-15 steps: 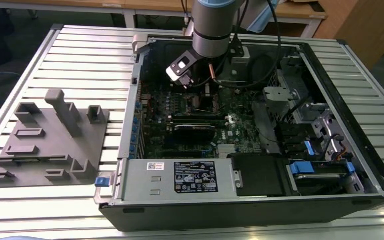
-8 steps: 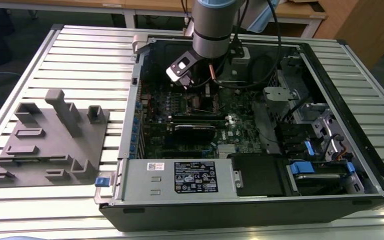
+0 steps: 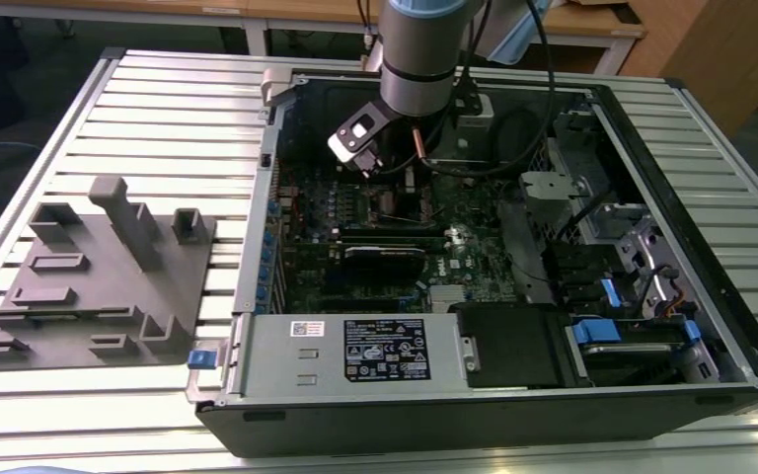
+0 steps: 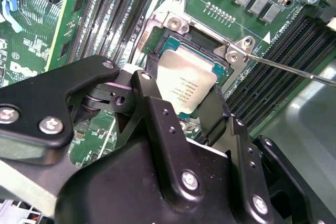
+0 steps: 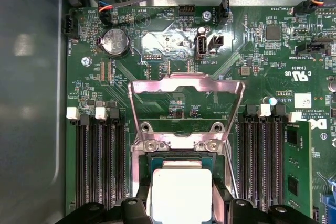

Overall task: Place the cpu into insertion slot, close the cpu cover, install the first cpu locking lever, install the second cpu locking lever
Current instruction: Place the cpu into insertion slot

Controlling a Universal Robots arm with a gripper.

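- Gripper (image 4: pixel 184 88) jaws pinch the cpu (image 4: pixel 186 80) by opposite edges, at the insertion slot (image 4: pixel 181 38); seating unclear.
- Arm (image 3: pixel 418 59) reaches into the computer case (image 3: pixel 485 420) toward its 12 o'clock end in the exterior view.
- Judging by the open cpu cover (image 5: pixel 186 81) and unlatched locking lever (image 4: pixel 286 67), closing and both levers remain.

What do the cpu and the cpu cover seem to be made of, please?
The cpu: dull silver-grey metal face, matte, with faint print. The cpu cover: thin sheet metal, probably steel, shiny; it throws bright reflections.
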